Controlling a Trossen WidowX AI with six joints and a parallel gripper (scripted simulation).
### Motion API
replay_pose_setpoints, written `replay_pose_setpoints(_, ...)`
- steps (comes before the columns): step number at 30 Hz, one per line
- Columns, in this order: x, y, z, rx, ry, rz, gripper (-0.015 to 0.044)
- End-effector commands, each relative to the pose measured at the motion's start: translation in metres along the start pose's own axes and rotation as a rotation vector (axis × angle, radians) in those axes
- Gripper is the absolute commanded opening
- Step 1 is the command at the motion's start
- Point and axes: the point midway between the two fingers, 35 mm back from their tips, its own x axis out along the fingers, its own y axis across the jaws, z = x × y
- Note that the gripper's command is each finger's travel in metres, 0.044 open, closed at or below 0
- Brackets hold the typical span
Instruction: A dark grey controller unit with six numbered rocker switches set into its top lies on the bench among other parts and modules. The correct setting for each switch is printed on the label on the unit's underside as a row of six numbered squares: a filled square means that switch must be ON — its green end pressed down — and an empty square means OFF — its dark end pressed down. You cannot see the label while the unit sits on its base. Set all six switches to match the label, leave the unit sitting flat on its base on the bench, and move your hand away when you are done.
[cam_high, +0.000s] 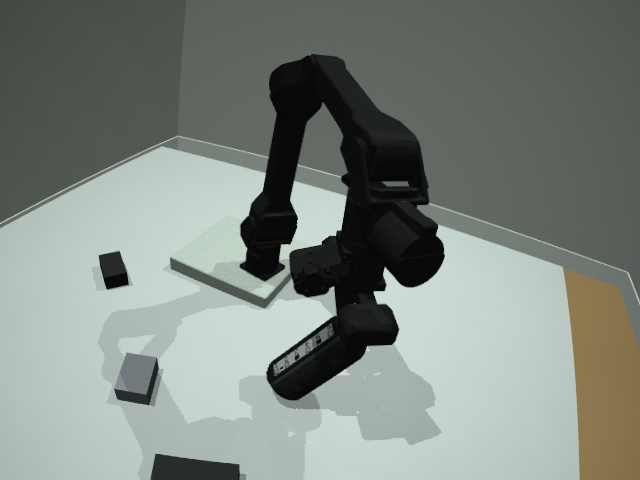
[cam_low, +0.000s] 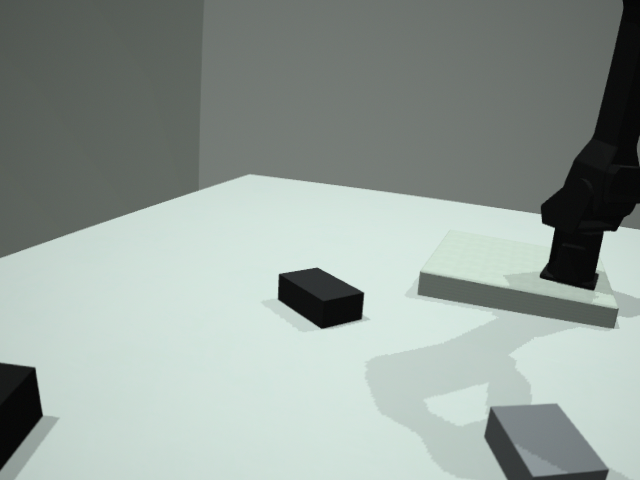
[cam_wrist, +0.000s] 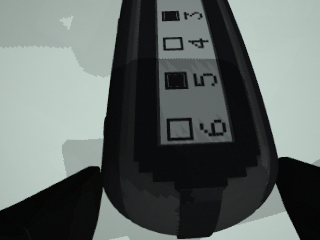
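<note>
The dark grey controller unit (cam_high: 315, 374) (cam_wrist: 130, 127) hangs tilted above the bench, its underside turned up. My gripper (cam_high: 359, 333) (cam_wrist: 191, 175) is shut on its upper end, a finger on each side; the lower end points down towards the bench, with its shadow below. The white label (cam_high: 303, 350) (cam_wrist: 194, 60) shows in the wrist view: squares 3 and 5 are filled, and squares 4 and 6 are empty. Square 1 at the far end is too small to tell. The rocker switches face away and are hidden.
A small black block (cam_high: 113, 268) (cam_low: 320, 297) lies at the left. A grey block (cam_high: 135, 377) (cam_low: 542, 444) and a larger black block (cam_high: 195, 467) (cam_low: 15, 403) lie nearer the front. The arm stands on a pale plate (cam_high: 206, 248) (cam_low: 475, 258). A dark part of the arm lies behind the wrist. A brown strip (cam_high: 599, 372) runs along the right edge.
</note>
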Motion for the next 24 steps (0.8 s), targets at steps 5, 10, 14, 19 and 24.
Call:
replay_pose_setpoints(5, -0.004, 0.001, 0.009, 0.003, -0.007, 0.004, 0.0336)
replay_pose_setpoints(10, -0.005, 0.001, 0.013, 0.003, -0.008, 0.004, 0.0336)
replay_pose_setpoints(14, -0.006, 0.001, 0.016, 0.003, -0.008, 0.004, 0.0336)
replay_pose_setpoints(19, -0.008, 0.001, 0.02, 0.003, -0.008, 0.004, 0.0336)
replay_pose_setpoints(24, -0.009, 0.001, 0.023, 0.003, -0.008, 0.004, 0.0336)
